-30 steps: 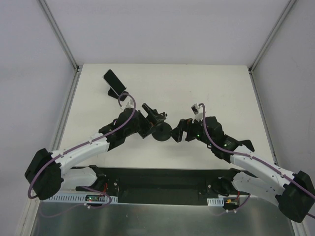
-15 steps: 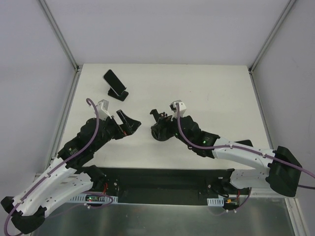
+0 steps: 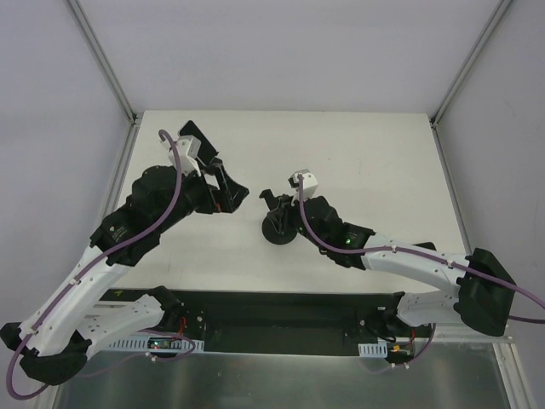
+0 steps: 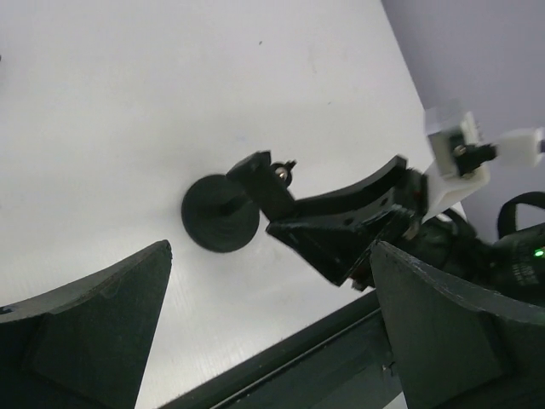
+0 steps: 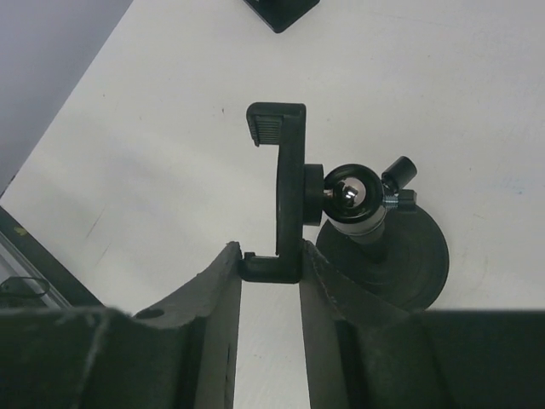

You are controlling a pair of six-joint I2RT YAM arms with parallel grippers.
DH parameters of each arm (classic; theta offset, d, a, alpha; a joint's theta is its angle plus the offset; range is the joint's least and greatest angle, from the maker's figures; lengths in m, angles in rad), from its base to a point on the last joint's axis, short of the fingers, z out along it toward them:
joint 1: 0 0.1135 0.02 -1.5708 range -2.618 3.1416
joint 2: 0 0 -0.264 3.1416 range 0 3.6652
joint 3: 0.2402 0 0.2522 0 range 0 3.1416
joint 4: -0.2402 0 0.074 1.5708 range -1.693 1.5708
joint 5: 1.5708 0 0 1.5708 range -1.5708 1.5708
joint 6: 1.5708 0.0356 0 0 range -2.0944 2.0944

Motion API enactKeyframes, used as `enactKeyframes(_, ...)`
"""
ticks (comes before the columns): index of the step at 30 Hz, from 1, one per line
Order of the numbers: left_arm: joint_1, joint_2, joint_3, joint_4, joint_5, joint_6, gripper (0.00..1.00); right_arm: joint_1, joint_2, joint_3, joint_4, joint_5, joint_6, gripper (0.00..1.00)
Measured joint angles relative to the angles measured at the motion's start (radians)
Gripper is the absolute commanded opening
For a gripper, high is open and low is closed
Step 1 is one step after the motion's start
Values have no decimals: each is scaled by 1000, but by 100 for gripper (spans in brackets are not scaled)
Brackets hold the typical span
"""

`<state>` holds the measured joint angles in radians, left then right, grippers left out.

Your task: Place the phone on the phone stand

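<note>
The phone stand stands mid-table, a round black base with a ball joint and a clamp on top. My right gripper is shut on the lower end of that clamp, one finger against each side; from above it sits just right of the stand. My left gripper hangs open above the table, left of the stand, with nothing between its fingers. The stand's base lies ahead of it. Only part of a dark folding stand shows at the back left, behind my left wrist.
A dark object sits at the top edge of the right wrist view; I cannot tell what it is. Metal frame rails run along both sides of the white table. The black base rail lies at the near edge.
My right gripper has closed onto the stand's clamp. My left arm has pulled away from the stand, then swung back and up over the back-left corner, now partly covering the folding stand.
</note>
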<state>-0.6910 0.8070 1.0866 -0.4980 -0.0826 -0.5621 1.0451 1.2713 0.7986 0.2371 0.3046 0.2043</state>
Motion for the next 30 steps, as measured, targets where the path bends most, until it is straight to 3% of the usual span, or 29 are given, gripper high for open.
enactKeyframes(1,6,23,37,1,9,18,99,0,1,0,-3,-3,-9,6)
enactKeyframes(2,8,43,72,2,20,34,99,0,1,5,-12,-5,-23,1)
enactKeyframes(6,20,98,166,8,47,92,99,-18,-1,31,-63,-45,-90,1)
enactKeyframes(8,27,113,180,13,64,111,99,-58,-11,34,-90,-141,-139,0)
enactKeyframes(17,159,189,116,88,299,227,93,-409,-21,145,-355,-875,-423,0)
enactKeyframes(21,189,229,53,112,407,274,92,-484,48,241,-489,-1119,-544,0)
enactKeyframes(28,196,242,-33,156,553,305,93,-483,120,294,-609,-1255,-703,0)
enactKeyframes(30,196,241,-37,165,574,309,93,-483,122,299,-626,-1259,-724,6)
